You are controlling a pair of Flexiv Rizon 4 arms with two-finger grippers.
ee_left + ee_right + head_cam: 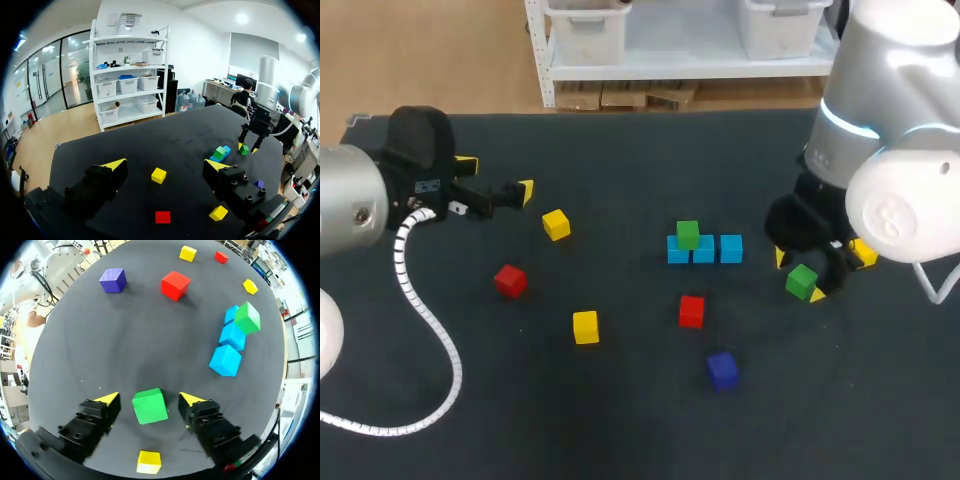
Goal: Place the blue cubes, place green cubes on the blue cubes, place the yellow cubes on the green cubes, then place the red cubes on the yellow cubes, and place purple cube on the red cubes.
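Three blue cubes (705,250) stand in a row at mid-table, with a green cube (687,234) on top across the left and middle ones. To their right, my right gripper (800,278) is down at the table. Its fingers stand either side of a second green cube (150,406), with a small gap on each side, so it is open. My left gripper (496,176) is open and empty at the far left. A yellow cube (159,175) lies on the table ahead of the left gripper (165,165).
Loose on the table are a second yellow cube (586,326), two red cubes (510,281) (691,311) and a purple cube (723,369). A third yellow cube (149,461) lies close behind my right gripper (150,399).
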